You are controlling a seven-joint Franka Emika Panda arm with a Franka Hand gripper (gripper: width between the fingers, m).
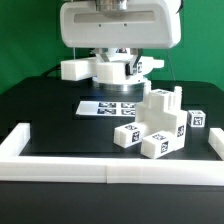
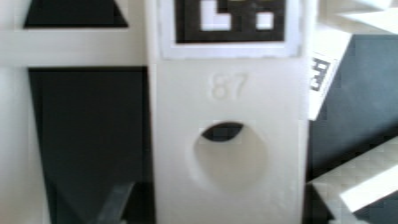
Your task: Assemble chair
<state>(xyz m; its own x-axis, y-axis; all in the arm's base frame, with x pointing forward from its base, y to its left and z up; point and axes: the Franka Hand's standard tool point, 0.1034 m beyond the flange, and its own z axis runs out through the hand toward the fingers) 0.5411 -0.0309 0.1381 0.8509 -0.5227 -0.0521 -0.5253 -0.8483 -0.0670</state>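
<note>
In the wrist view a long white chair slab point(image 2: 222, 100) runs between my fingers. It bears a black-and-white tag point(image 2: 222, 18) at one end, and a small dark hole point(image 2: 222, 131) sits partway along it. My gripper point(image 2: 222, 208) is shut on this slab, one finger point(image 2: 111, 200) on each side. In the exterior view the gripper point(image 1: 112, 64) hangs at the back centre of the table with the white part point(image 1: 110, 73) under it. A cluster of joined tagged chair blocks point(image 1: 160, 125) stands toward the front at the exterior view's right.
The marker board point(image 1: 108, 107) lies flat in the middle, in front of the gripper. A loose white part sits to the right of it. A low white border wall point(image 1: 100, 168) runs along the front and left point(image 1: 18, 140).
</note>
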